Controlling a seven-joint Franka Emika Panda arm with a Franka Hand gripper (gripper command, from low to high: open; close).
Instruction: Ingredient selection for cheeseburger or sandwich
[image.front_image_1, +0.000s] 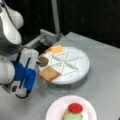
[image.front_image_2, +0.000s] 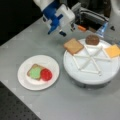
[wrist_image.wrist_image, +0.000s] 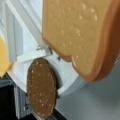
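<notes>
Ingredients lie on two dishes: a toast square (image.front_image_2: 73, 46), a dark round patty (image.front_image_2: 92, 39) and a yellow-orange cheese square (image.front_image_2: 113, 50) rest at the rim of the white divided tray (image.front_image_2: 90, 75), while a toast base bearing green lettuce (image.front_image_2: 35, 72) and a glossy red tomato disc (image.front_image_2: 46, 74) sits on the paper plate (image.front_image_2: 25, 80). The gripper (image.front_image_2: 67, 30) hangs tilted just beside the tray, near toast and patty; its jaws are wide apart. The wrist view shows the speckled toast (wrist_image.wrist_image: 80, 32) and patty (wrist_image.wrist_image: 41, 87) overhanging the rim.

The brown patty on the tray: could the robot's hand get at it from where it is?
Probably yes: the patty lies uncovered at the tray's rim, and the hand hovers close by.
</notes>
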